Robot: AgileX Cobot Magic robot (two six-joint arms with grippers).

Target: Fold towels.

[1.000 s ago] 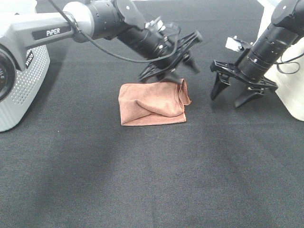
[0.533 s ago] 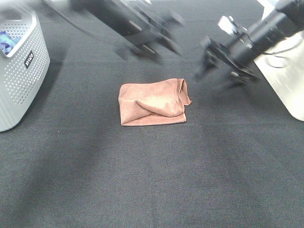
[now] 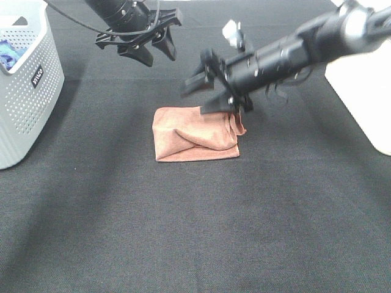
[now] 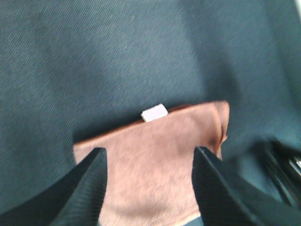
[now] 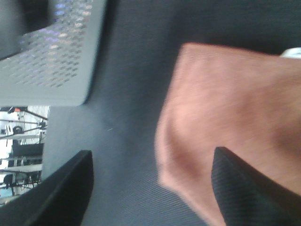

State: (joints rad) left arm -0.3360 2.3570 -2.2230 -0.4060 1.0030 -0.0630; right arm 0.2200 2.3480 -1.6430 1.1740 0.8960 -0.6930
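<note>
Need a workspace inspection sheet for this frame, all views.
Surface: black fabric-covered table.
Job's things: towel folded into a rough rectangle at centre, one end bunched; white tag on its edge.
Clutter: basket at left holding a blue cloth; white container at right.
End effectors: left end effector open, raised behind the towel; right end effector open at the towel's far edge, contact unclear.
Cables: black cable along the left arm.
Surroundings: blurred room beyond the table edge.

Terracotta-brown towel point(image 3: 195, 135), loosely folded, rumpled, on black cloth
</note>
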